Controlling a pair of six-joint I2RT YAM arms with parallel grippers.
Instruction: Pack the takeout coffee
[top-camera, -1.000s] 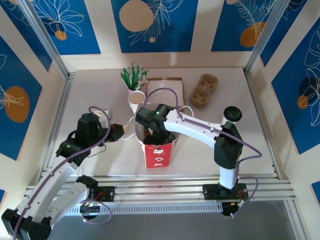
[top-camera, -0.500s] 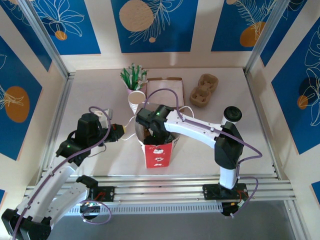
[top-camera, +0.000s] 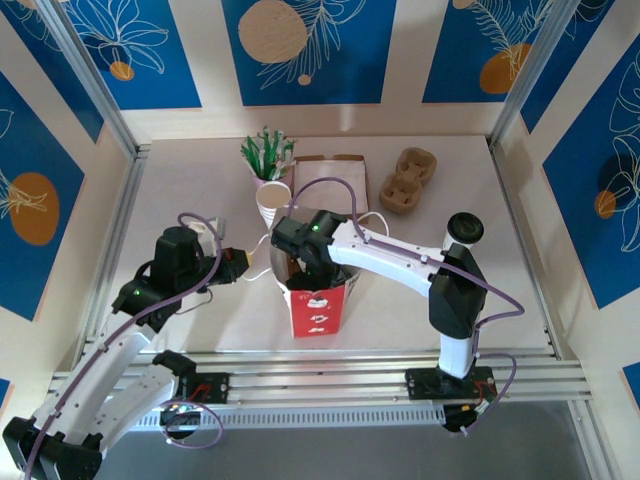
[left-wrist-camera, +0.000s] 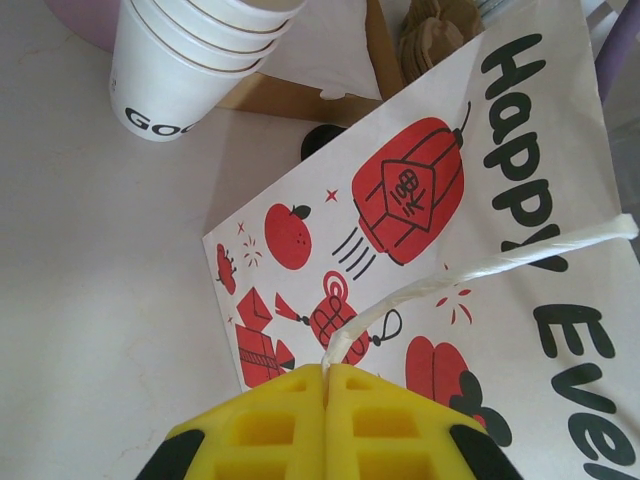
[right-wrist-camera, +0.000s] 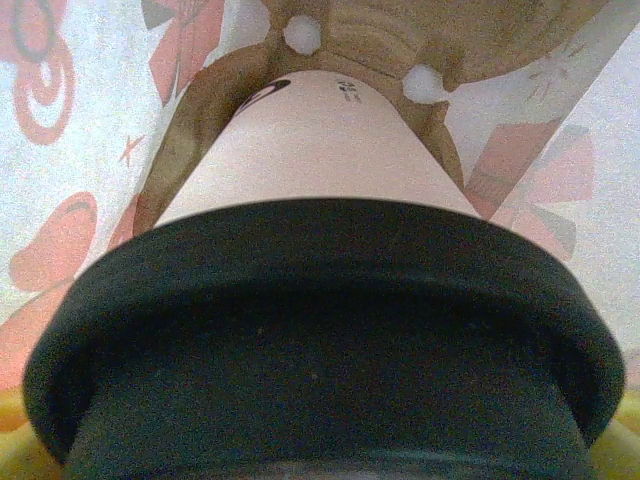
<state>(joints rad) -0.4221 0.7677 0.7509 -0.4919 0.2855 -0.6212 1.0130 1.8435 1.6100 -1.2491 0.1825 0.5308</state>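
The left pincer (top-camera: 243, 265) sits left of the bag (top-camera: 318, 305), which stands on the desk (top-camera: 200, 180) near the front edge. In the left wrist view this pincer (left-wrist-camera: 325, 385) is clenched on the bag's white twisted handle (left-wrist-camera: 480, 270), its yellow pads pressed together with the cord coming out between them. The right arm reaches from the right down into the open top of the bag. From the right wrist, the cup (right-wrist-camera: 320, 160) is inside the bag with its black lid (right-wrist-camera: 320, 330) nearest the camera and its base set in a brown carrier (right-wrist-camera: 190, 130). The red prints show through the bag walls around it. The right pincer (right-wrist-camera: 320, 455) straddles the lid, with yellow pads (right-wrist-camera: 12, 432) at the lower corners either side. Whether they press on the lid or stand free of it I cannot tell. Behind the bag stand a stack (top-camera: 272, 203) of lidless cups, a flat box (top-camera: 325, 180) and other carriers (top-camera: 405, 180).
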